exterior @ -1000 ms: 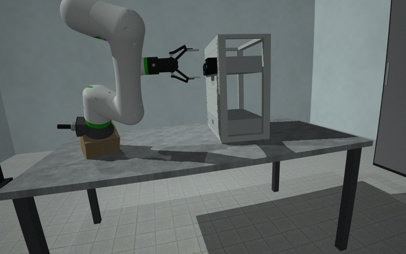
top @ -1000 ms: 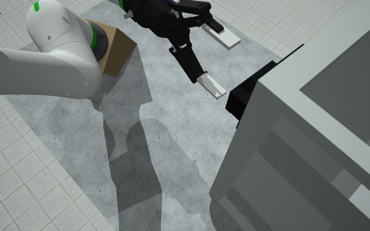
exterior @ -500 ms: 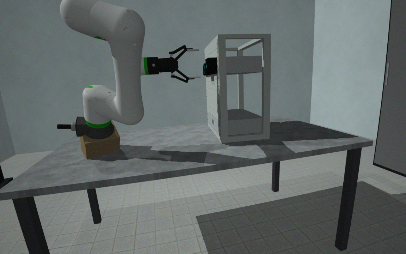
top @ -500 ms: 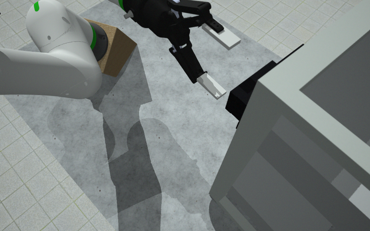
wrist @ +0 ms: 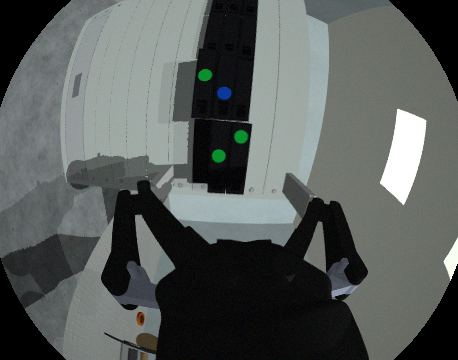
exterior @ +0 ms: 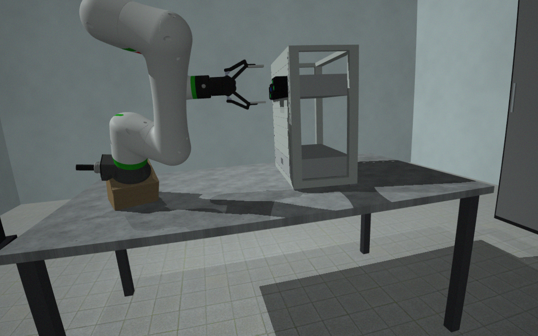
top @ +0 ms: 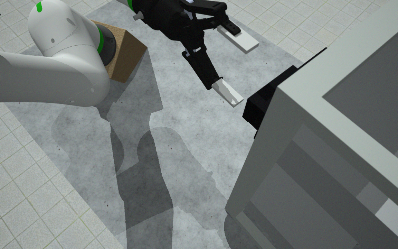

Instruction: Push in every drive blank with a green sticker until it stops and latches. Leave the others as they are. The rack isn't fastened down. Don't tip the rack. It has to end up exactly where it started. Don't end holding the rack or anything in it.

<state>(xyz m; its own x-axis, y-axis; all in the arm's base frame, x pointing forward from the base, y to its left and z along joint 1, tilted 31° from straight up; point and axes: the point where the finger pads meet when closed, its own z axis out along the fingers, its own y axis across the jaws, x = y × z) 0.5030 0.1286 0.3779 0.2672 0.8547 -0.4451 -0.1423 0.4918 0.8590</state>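
Observation:
The pale grey rack [top: 257,148] [exterior: 295,125] [wrist: 124,100] stands upright on the table. Black drive blanks [top: 254,112] [exterior: 279,87] form a block jutting from its front, high up. In the wrist view, one blank bears a green sticker [wrist: 205,75] beside another with a blue sticker [wrist: 224,93]. Below in that view, two more blanks bear green stickers, one sticker [wrist: 241,136] to the right and one sticker [wrist: 218,156] nearer the middle. How far each blank stands out is unclear. My gripper [top: 245,76] [exterior: 264,84] [wrist: 230,178] is open and empty, facing the blanks with a gap between.
The rack's front has pale panels [wrist: 289,75] beside the black bay. A small grey shadow lies below the blanks in the exterior view. The arm's wooden base block [top: 129,57] [exterior: 133,195] stands on the grey table [top: 188,136] [exterior: 204,225], left of the rack.

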